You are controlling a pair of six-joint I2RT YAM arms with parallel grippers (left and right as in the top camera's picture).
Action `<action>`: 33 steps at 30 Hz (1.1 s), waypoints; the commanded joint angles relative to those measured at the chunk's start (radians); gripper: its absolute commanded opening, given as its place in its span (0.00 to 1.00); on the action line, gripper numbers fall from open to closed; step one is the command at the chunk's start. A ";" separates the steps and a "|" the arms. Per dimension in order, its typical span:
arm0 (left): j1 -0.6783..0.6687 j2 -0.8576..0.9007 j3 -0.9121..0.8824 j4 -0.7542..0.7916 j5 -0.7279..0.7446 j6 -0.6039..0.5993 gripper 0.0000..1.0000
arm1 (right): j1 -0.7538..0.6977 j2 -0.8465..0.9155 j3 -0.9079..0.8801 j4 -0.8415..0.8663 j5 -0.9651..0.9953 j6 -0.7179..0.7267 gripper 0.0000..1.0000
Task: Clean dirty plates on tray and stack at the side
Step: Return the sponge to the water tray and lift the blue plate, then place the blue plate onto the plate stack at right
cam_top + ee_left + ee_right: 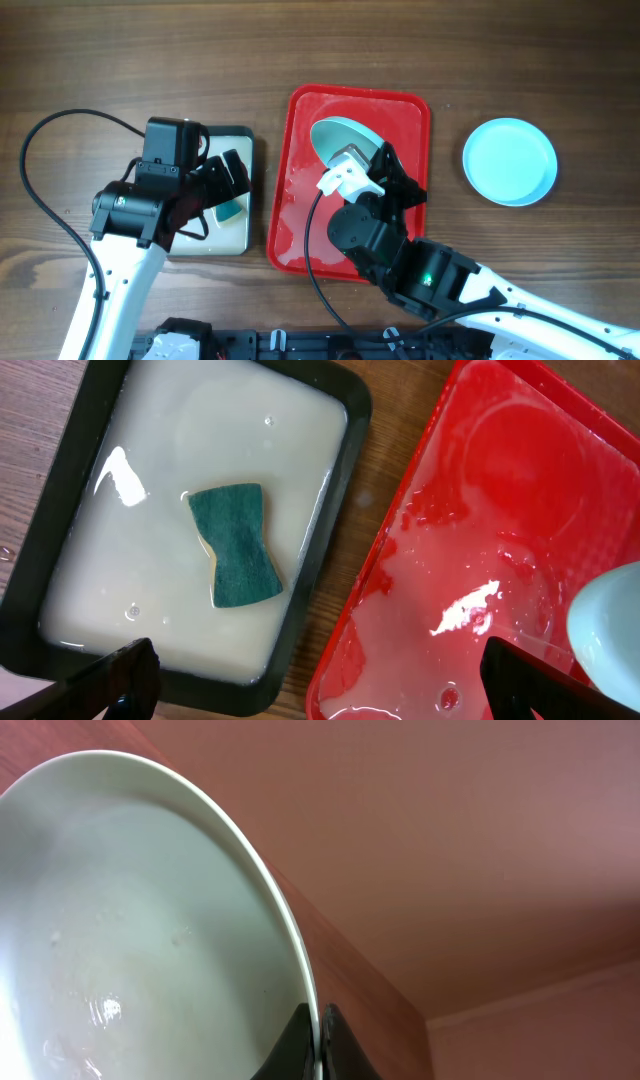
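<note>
On the wooden table the red tray lies in the middle, and its floor is wet and shiny with thin whitish water. Just beside it on the left, with a narrow strip of wood between them, stands a smaller black-rimmed tray filled with a milky liquid, and a green sponge of bow-tie form lies in this liquid, apart from the rim. A blue plate rests flat on the table to the right of the red tray, well apart from it. A black cable makes a loop on the left of the table. The left arm comes from the lower left and bends over the black-rimmed tray, covering a large part of it from above. The left gripper hangs above this tray with its two fingers spread wide, and it grips nothing; the sponge is below it and not touched. The right arm reaches from the lower right across the red tray. The right gripper is closed on the rim of a pale plate, which it holds tilted steeply over the far part of the red tray; small wet drops show on the inner face of the plate.
</note>
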 commanded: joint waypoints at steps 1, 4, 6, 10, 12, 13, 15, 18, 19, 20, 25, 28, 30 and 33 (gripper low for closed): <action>0.005 -0.005 0.013 0.002 0.011 0.005 1.00 | 0.004 0.007 0.021 0.000 0.029 0.028 0.04; 0.005 -0.005 0.013 0.002 0.011 0.005 1.00 | 0.002 0.007 0.021 0.001 0.029 0.028 0.04; 0.005 -0.006 0.013 0.002 0.011 0.005 1.00 | 0.002 0.007 0.021 0.000 0.029 0.028 0.04; 0.005 -0.005 0.013 0.002 0.011 0.005 1.00 | -0.043 0.007 0.021 -0.032 0.007 0.140 0.04; 0.005 -0.005 0.013 0.002 0.011 0.005 1.00 | -0.181 0.007 0.021 -0.113 -0.165 0.354 0.04; 0.005 -0.005 0.013 0.002 0.011 0.005 1.00 | -0.279 0.006 0.022 -0.151 -0.409 0.434 0.04; 0.005 -0.005 0.013 0.002 0.011 0.005 1.00 | -0.446 -0.016 0.024 -0.204 -0.887 0.523 0.04; 0.005 -0.005 0.013 0.002 0.011 0.005 1.00 | -0.723 -0.062 0.024 -0.240 -1.322 0.602 0.04; 0.005 -0.005 0.013 0.002 0.011 0.005 1.00 | -0.833 -0.067 0.024 -0.260 -1.404 0.610 0.04; 0.005 -0.005 0.013 0.002 0.011 0.005 1.00 | -0.923 -0.065 0.024 -0.285 -1.424 0.631 0.04; 0.005 -0.005 0.013 0.002 0.011 0.005 1.00 | -1.368 0.024 0.024 -0.304 -1.412 0.695 0.04; 0.005 -0.005 0.013 0.002 0.011 0.005 1.00 | -1.552 0.161 0.024 -0.263 -1.401 0.829 0.04; 0.005 -0.005 0.013 0.002 0.011 0.005 1.00 | -1.604 0.261 0.024 -0.249 -1.396 0.834 0.04; 0.005 -0.005 0.013 0.002 0.011 0.005 1.00 | -1.608 0.333 0.024 -0.292 -1.318 0.833 0.04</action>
